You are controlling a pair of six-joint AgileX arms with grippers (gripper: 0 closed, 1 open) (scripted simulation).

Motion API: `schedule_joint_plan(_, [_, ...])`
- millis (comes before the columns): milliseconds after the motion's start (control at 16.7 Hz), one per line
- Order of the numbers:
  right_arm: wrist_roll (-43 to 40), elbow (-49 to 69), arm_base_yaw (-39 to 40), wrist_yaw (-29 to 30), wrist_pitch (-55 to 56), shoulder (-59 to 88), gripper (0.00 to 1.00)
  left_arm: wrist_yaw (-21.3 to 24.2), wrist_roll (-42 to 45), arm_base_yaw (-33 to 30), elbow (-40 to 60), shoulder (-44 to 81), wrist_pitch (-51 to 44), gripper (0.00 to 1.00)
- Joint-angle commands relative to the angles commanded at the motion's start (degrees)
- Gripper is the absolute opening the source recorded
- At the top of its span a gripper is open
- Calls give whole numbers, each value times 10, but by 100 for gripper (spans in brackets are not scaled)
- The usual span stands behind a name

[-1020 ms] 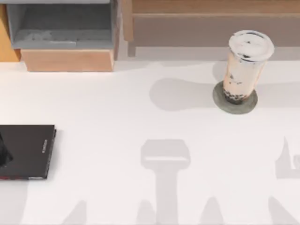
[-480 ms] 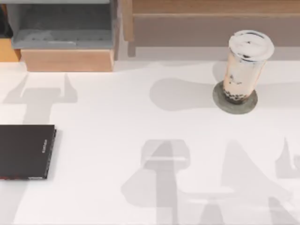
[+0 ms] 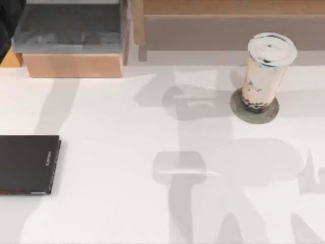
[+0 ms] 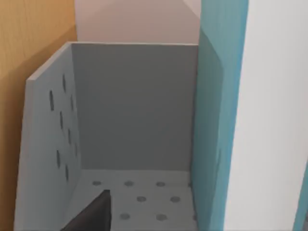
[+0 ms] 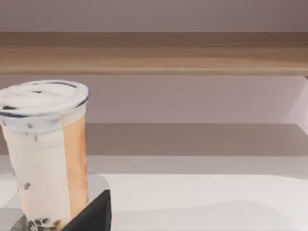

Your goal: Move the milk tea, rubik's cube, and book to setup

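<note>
The black book (image 3: 28, 164) lies flat at the table's (image 3: 127, 127) left edge; its spine lettering is illegible. The left arm (image 3: 9, 23) sits at the far-left corner beside the grey perforated bin (image 4: 130, 110); its fingers' state cannot be told. There the teal book (image 4: 216, 120) stands upright beside one dark finger (image 4: 94, 214). At right, the milk tea (image 3: 266, 71) stands upright on a grey disc (image 3: 254, 109) below the wooden shelf (image 3: 228, 23), close beside the right finger (image 5: 94, 214), state undetermined.
</note>
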Motion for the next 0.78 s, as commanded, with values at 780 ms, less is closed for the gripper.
schedule_joint_plan(780, [0, 0, 0, 0, 0, 0, 100, -8, 0, -11, 89, 112, 35, 100])
